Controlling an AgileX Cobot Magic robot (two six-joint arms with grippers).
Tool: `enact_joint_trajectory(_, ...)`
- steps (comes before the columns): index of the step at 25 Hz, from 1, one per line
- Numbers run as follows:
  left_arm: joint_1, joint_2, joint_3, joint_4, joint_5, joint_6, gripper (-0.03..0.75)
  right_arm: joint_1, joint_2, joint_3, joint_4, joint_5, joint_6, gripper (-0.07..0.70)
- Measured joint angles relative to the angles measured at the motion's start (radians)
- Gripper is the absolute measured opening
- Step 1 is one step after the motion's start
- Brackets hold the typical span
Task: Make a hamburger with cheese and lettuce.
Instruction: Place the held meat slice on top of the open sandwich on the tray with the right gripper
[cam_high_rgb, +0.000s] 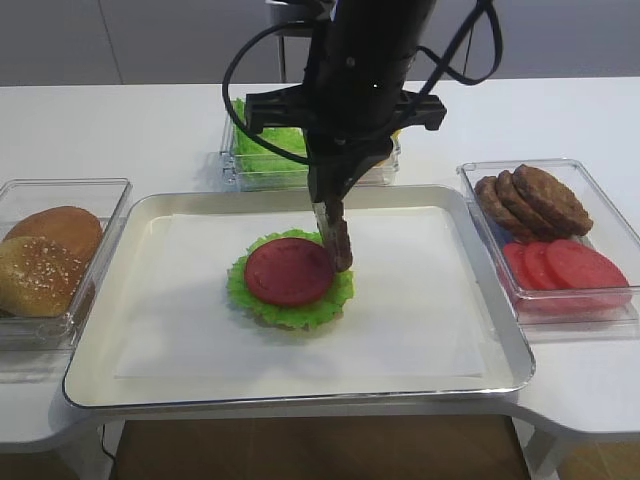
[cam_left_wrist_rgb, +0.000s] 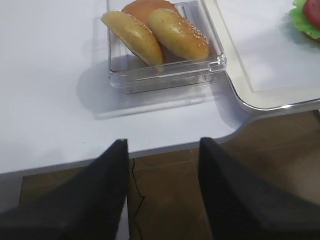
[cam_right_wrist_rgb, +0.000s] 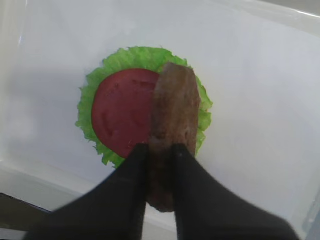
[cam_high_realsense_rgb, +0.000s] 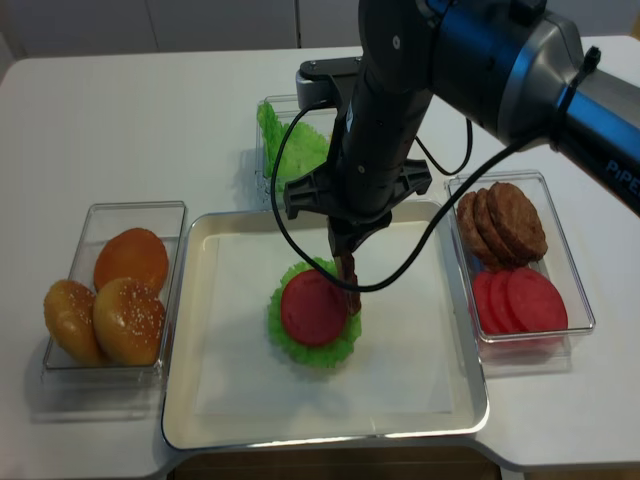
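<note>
Surface: white tabletop (cam_high_rgb: 150, 130) with a rounded front edge; brown floor below.
Tray: shiny metal tray (cam_high_rgb: 480, 300), lined with white paper (cam_high_rgb: 180, 300).
Hamburger: hamburger (cam_high_rgb: 290, 280) sits mid-tray, a round stack with a frilly green lettuce rim under a smooth red tomato disc.
Right gripper: right gripper (cam_right_wrist_rgb: 161, 150) clenched on a patty (cam_right_wrist_rgb: 172, 120), brown and rough, held on edge over the stack's right side.
Left gripper: left gripper (cam_left_wrist_rgb: 162, 150) off the table's front edge, black fingers apart, grasping nothing.
Lettuce: crinkly lettuce (cam_high_rgb: 262, 140) in a clear tub behind the tray.
Buns: sesame buns (cam_high_rgb: 45, 260) in a clear box, left.
Right box: brown patties (cam_high_rgb: 535, 200) overlapping, red tomato slices (cam_high_rgb: 565, 268) in front.
Cheese: cannot tell, hidden by the arm.
</note>
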Motion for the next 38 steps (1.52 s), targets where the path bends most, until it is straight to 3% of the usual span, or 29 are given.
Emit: enact_joint_trajectory(38,0.0,0.0,0.0,0.0,0.0,0.0,0.342,0.0,0.0,0.0,-0.021,0.0,0.0,0.127)
